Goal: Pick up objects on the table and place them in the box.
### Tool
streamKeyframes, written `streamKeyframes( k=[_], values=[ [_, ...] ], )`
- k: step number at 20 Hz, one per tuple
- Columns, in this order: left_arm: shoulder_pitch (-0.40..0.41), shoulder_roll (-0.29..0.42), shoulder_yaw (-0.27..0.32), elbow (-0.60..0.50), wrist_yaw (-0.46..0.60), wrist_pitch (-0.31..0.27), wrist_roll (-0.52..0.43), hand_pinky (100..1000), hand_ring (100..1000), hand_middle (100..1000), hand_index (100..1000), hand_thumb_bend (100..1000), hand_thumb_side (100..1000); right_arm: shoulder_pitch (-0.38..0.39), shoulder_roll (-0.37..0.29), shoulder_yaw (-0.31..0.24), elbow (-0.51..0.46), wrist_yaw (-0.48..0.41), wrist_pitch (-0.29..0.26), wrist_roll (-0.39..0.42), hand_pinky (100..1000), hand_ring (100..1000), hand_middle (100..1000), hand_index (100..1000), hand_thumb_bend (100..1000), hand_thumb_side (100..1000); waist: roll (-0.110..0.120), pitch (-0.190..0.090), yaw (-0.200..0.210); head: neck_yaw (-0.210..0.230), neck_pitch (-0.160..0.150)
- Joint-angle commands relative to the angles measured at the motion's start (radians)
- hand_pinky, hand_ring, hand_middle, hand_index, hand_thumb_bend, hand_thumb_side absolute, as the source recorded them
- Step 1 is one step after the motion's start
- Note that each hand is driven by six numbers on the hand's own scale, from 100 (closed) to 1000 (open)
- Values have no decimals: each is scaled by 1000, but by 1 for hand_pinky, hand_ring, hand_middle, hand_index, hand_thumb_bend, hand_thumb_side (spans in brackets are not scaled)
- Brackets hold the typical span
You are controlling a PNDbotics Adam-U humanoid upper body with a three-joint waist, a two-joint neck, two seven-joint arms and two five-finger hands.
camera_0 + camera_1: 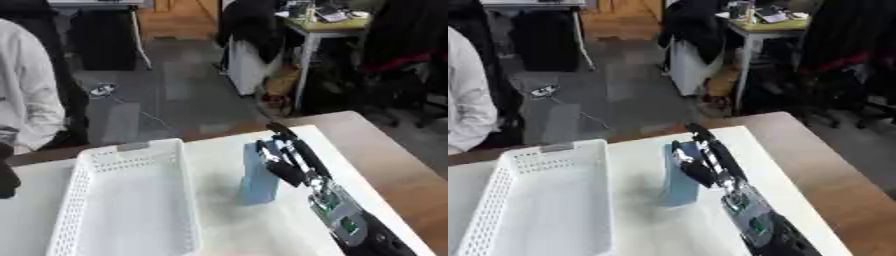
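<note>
The blue box [260,180] stands upright on the white table [219,220], just right of the white basket [122,210] and apart from it. Your right robot hand [293,162] is against the right side of the blue box, with the fingers [282,172] partly curled around its upper part; it looks like a grasp, with the box still on the table. The basket has nothing inside. At the left edge you see a dark shape [7,175], maybe your left robot hand, but you cannot tell its fingers.
</note>
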Motion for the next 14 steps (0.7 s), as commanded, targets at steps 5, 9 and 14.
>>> streamKeyframes(
  k=[5,9,14],
  values=[
    [-16,11,0,-17,5,0,-5,532,479,713,864,778,950,-21,-17,-9,-7,32,-11,-4,767,926,1000,987,225,841,1,-8,2,6,-12],
    [-17,10,-1,-17,6,0,-6,533,479,713,864,778,950,-26,-24,-4,-10,92,-11,17,830,964,1000,1000,254,818,0,-9,4,3,-11],
    [-20,9,-2,-17,7,1,-6,533,479,714,864,777,950,-27,-20,0,2,116,-14,66,879,977,1000,1000,251,816,-1,-8,6,6,-9]
  ],
)
